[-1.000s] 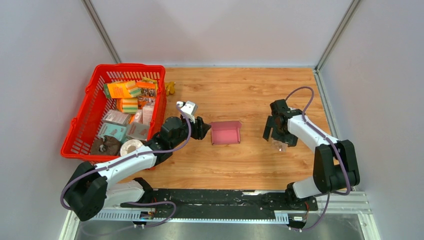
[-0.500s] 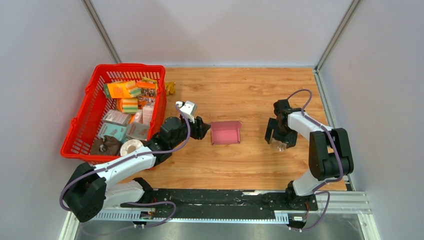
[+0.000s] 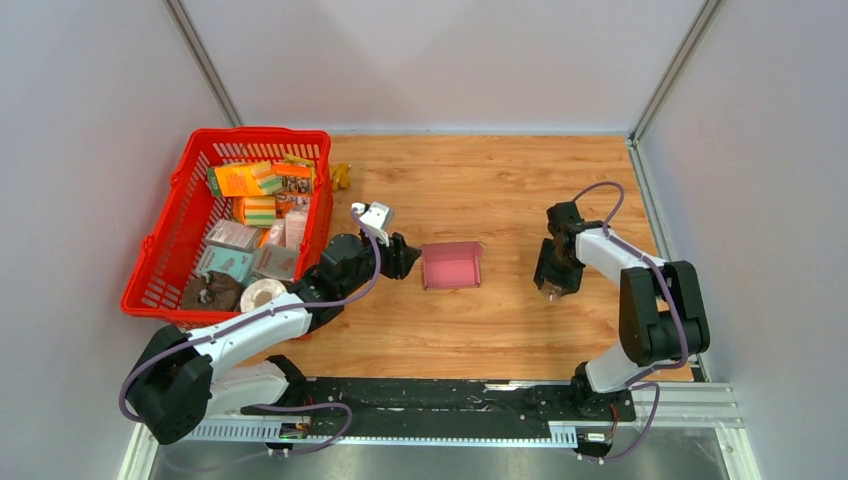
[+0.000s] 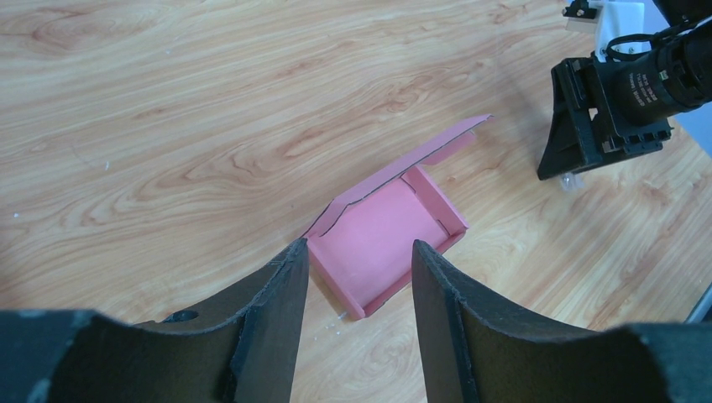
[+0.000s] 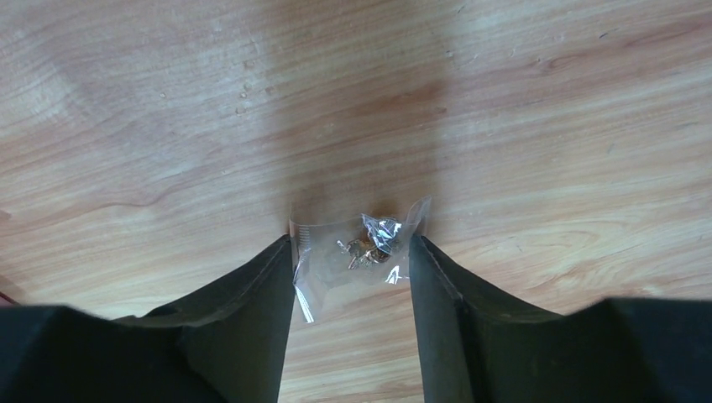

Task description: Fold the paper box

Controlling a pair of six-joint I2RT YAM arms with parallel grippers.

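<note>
Pink cardboard is sitting near the middle of the top view: the paper box (image 3: 451, 266) is lying on the wooden table (image 3: 480, 180), its walls partly raised and one long flap standing up. The left gripper (image 3: 405, 257) is hovering just left of it, lined up, I judge, to work that end. The right gripper (image 3: 553, 287) is pointing down well apart at the right. A red basket (image 3: 160, 262) of packages is occupying the left.

Through the left wrist view, the box is filling the centre, its near corner lying between the fingers (image 4: 281, 311). They are standing apart and clamping nothing, which looks meant for pushing a wall upright.

Through the right wrist view, the jaws are bracketing a clear packet (image 5: 357, 252) at centre, touching its edges. Whether they are pinching it I cannot tell. Probably the packet is being dealt with apart from the folding.
</note>
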